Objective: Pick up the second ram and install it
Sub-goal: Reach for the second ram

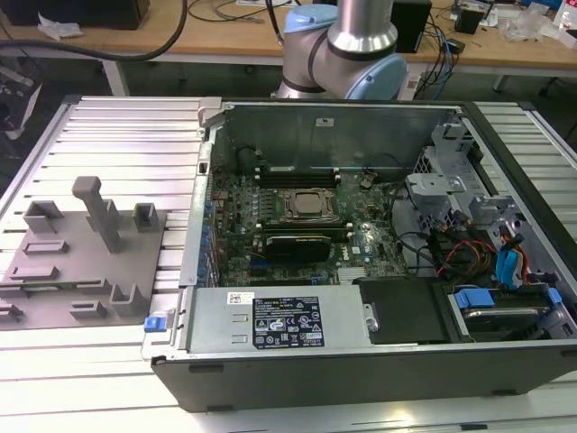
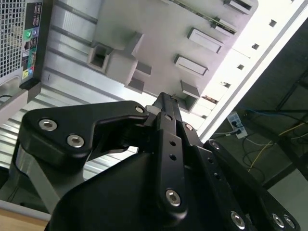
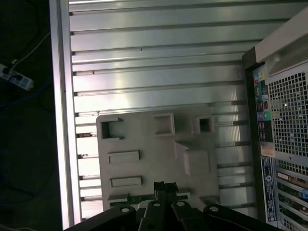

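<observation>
Second ram lies as a thin greenish strip across the middle of the grey tray and is not yet lifted. The gripper hangs high up, not yet over the strip, its fingers pressed together and holding nothing. To grasp well, I judge it should open, set its fingers across the strip's long sides and descend straight, clear of the tray's moulded blocks.

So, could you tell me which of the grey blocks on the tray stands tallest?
The flat-topped post near the middle of the tray; it rises well above the low, squat blocks around it.
</observation>
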Motion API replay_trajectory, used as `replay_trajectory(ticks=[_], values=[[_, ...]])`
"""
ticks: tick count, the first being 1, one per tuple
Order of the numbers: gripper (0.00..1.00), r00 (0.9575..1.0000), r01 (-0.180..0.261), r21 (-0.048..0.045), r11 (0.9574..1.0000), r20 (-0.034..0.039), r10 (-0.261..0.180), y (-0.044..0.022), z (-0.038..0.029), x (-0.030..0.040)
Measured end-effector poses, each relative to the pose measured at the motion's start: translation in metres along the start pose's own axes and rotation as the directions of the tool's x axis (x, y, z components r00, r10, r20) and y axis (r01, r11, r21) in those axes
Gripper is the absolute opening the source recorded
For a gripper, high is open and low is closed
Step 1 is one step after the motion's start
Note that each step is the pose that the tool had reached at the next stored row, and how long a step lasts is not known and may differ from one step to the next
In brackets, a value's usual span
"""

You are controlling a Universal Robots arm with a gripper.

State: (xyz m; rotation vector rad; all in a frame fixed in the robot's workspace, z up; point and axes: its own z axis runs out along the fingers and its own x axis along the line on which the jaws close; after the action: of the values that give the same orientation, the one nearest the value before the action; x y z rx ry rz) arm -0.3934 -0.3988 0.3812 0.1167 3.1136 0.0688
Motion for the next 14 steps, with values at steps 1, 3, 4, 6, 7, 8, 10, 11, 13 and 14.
replay_trajectory(ticks=[1, 3, 4, 6, 7, 8, 10, 11, 13, 14], values=[[0.11, 1.0000, 0.000, 0.0000, 1.0000, -0.0001, 0.000, -0.0003, 0.0001, 0.0029], [0.11, 1.0000, 0.000, 0.0000, 1.0000, 0.0000, 0.000, -0.0008, 0.0009, 0.0095], [0.11, 1.0000, 0.000, 0.0000, 1.0000, 0.0000, 0.000, -0.0010, 0.0013, 0.0129], [0.11, 1.0000, 0.000, -0.0001, 1.0000, 0.0000, 0.000, -0.0014, 0.0018, 0.0179], [0.11, 1.0000, 0.000, 0.0000, 1.0000, -0.0001, 0.000, -0.0017, 0.0020, 0.0212], [0.11, 1.0000, 0.000, 0.0000, 1.0000, 0.0000, 0.000, -0.0018, 0.0022, 0.0228], [0.11, 1.0000, 0.000, 0.0000, 1.0000, 0.0000, 0.000, -0.0019, 0.0022, 0.0235], [0.11, 1.0000, 0.000, 0.0000, 1.0000, -0.0001, 0.000, -0.0024, 0.0022, 0.0235], [0.11, 1.0000, 0.000, 0.0000, 1.0000, -0.0001, 0.000, -0.0071, 0.0022, 0.0232], [0.11, 1.0000, 0.000, 0.0000, 1.0000, 0.0000, 0.000, -0.0087, 0.0022, 0.0230]])
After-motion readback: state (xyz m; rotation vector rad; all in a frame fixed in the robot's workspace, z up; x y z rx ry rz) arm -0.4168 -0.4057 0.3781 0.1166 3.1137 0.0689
